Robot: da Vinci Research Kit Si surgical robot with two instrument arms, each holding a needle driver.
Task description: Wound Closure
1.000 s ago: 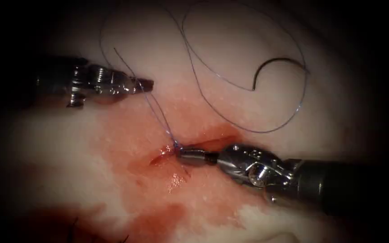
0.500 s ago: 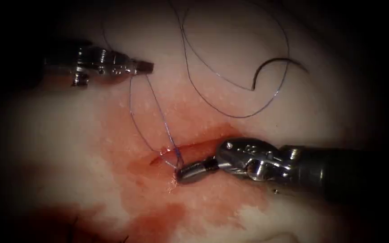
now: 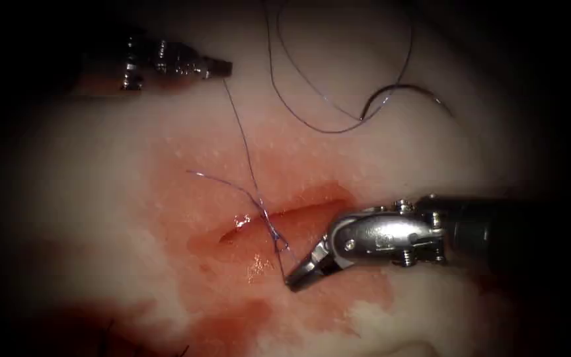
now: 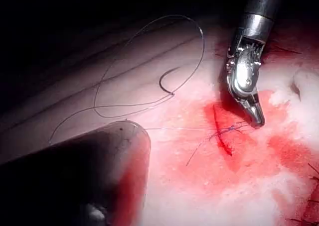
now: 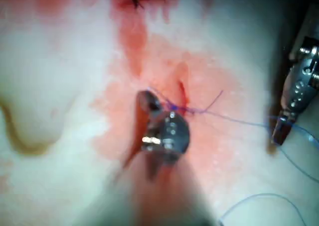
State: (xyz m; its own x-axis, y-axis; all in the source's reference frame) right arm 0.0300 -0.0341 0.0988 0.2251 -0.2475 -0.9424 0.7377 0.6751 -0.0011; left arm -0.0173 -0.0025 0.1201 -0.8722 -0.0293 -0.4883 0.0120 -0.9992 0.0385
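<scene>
Left pincer (image 3: 223, 67): up at the far left of the cut, jaws pressed together on the thread, and it has climbed higher over the last second, drawing that strand taut.

Thread (image 3: 242, 135): one strand runs tight from the left pincer down to the knot at the cut; a short free tail (image 3: 216, 180) curls off to the left of the knot; the long slack loop lies on the pale tissue beyond, leading to the needle.

Cut (image 3: 285, 215): a short slit in the tissue (image 3: 87, 198), wet with red fluid (image 3: 226, 324), with the knot sitting on its left half.

Right pincer (image 3: 293, 280): just below and right of the knot, jaws closed on the thread's other end, having swung down away from the cut, so the two tools pull opposite ways.

Needle (image 3: 401, 92): lying free on the tissue well to the upper right of the cut, held by neither tool and not in the tissue.

Handling, my read: the thread is fine, limp and slick with fluid, so it looks likely to slip or fray; grip it close to the knot. The needle is stiff and sharp; best taken on the body of its curve, off the tip.
</scene>
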